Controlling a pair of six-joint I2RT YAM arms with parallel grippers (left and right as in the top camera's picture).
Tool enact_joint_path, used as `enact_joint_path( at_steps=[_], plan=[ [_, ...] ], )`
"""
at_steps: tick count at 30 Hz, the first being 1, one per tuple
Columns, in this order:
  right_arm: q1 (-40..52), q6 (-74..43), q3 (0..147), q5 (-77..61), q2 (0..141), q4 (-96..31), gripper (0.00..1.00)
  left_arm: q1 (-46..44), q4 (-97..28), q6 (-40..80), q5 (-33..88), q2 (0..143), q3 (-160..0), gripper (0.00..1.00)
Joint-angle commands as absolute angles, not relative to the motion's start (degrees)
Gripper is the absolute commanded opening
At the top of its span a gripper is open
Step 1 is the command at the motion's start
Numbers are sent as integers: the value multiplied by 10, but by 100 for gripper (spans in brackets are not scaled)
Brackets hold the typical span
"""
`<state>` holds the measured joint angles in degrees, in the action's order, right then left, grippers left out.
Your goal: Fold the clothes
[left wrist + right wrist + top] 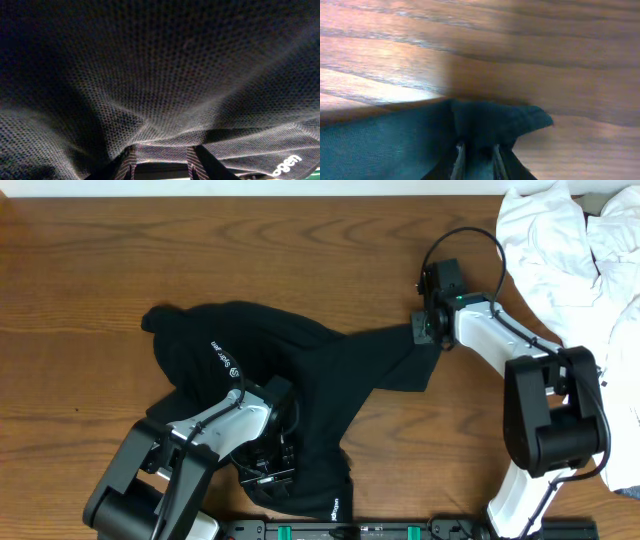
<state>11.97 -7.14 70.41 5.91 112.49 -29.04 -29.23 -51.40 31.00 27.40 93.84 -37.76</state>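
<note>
The clothes (300,370), a black garment with a small white logo (222,348), lie crumpled across the left and middle of the wooden table (300,240). My left gripper (285,405) is at the garment's front part. In the left wrist view the mesh fabric (160,75) fills the picture, and creases run to my left gripper (162,162), which is part open with a band of cloth between its fingers. My right gripper (420,330) is at the garment's right tip. In the right wrist view the cloth (395,145) sits between the narrow jaws of my right gripper (476,160).
A heap of white garments (560,250) fills the table's back right corner and right edge, just behind my right arm. Bare wood runs along the far side and the left. More black cloth with white print (335,505) hangs near the front edge.
</note>
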Motion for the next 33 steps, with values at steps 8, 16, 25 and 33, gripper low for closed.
enact_joint_path(
  at_steps=[8,16,25,33],
  plan=[
    [109,-72,704,87,1097,-313,18,-288,-507,293,218,938,-376,37],
    [109,-72,704,56,1097,-315,26,-288,-507,293,218,938,-376,37],
    [107,-145,704,106,1098,-291,27,-288,-507,291,218,938,-376,37],
    [98,-231,704,86,1098,-294,29,-288,-507,291,218,938,-376,37]
  ],
)
